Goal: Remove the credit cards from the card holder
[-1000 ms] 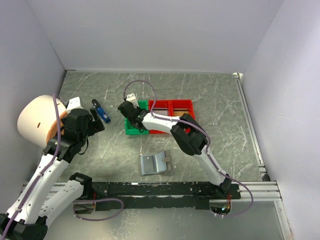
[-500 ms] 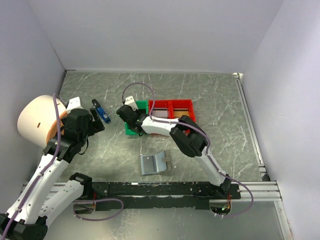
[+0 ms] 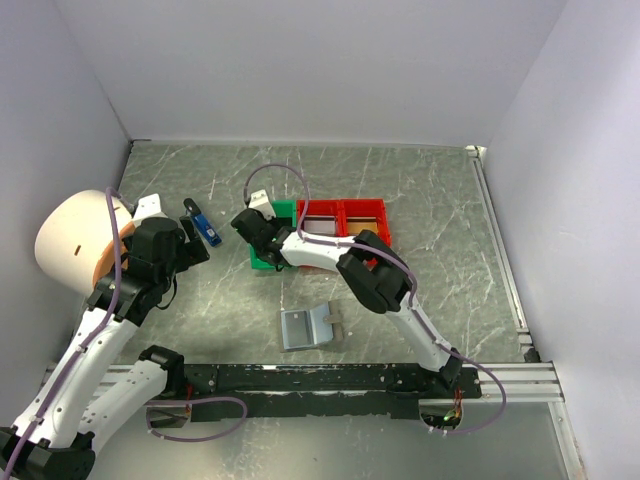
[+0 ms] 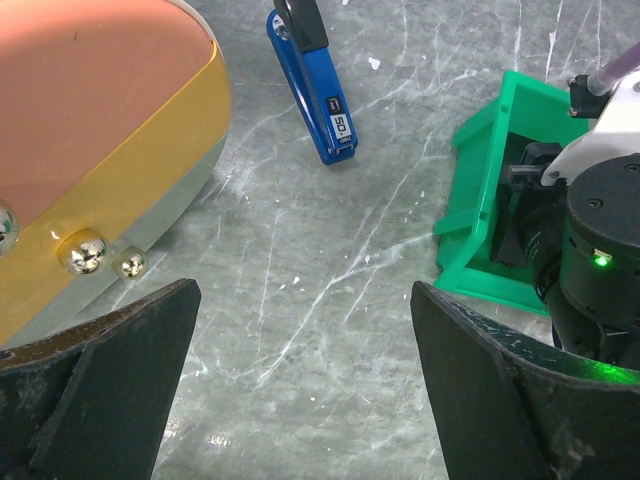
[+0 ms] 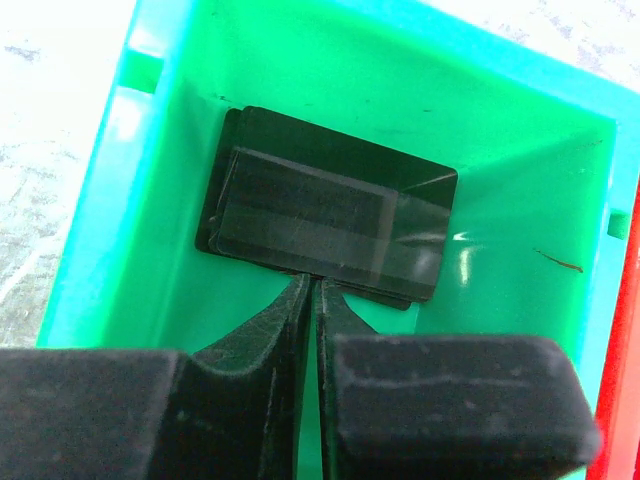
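Nearest you, the small flat grey bifold card holder (image 3: 308, 327) lies open on the marbled table (image 3: 430, 200), well apart from both grippers. Judge it light, limp and apt to slide, so pinch one panel's edge. Your left gripper (image 4: 303, 300) gapes wide, empty. Farther off, your right gripper (image 5: 311, 285) is pinched together with nothing visibly between, over thin black cards (image 5: 330, 220) in the green plastic tray (image 5: 90, 200).

Grey card holder (image 3: 305, 327), apparently open flat

The left arm (image 3: 100, 335) and right arm (image 3: 425, 335) show white link shells, black joint housings, looped lilac cables (image 3: 278, 167), matte black fingers (image 5: 255, 330) and a lit green indicator light (image 4: 600, 259) at right of frame.
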`<state>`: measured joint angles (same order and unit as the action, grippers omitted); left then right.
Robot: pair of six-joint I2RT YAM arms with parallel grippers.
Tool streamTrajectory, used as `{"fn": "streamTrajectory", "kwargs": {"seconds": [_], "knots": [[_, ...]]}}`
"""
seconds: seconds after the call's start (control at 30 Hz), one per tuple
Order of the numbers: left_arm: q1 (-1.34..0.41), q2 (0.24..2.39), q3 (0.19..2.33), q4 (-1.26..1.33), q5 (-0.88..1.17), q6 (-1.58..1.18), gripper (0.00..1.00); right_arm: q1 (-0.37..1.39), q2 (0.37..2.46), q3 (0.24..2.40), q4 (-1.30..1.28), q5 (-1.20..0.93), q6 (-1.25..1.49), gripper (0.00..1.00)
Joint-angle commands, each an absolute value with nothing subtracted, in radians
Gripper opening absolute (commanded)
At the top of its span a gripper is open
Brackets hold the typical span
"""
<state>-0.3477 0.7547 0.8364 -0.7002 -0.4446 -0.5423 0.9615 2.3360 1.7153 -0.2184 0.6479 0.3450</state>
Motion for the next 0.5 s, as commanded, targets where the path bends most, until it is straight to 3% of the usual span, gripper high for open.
{"fn": "streamTrajectory", "kwargs": {"seconds": [0.0, 0.3, 0.47], "knots": [[-0.336, 0.751, 0.846, -0.701, -0.446, -0.542, 0.99, 0.945, 2.390, 1.698, -0.303, 0.605, 0.371, 0.10], [-0.336, 0.752, 0.846, -0.699, -0.448, -0.542, 0.99, 0.944, 2.246, 1.664, -0.246, 0.451, 0.329, 0.20], [-0.336, 0.752, 0.845, -0.701, -0.451, -0.546, 0.99, 0.946, 2.156, 1.701, -0.273, 0.436, 0.314, 0.31]]}}
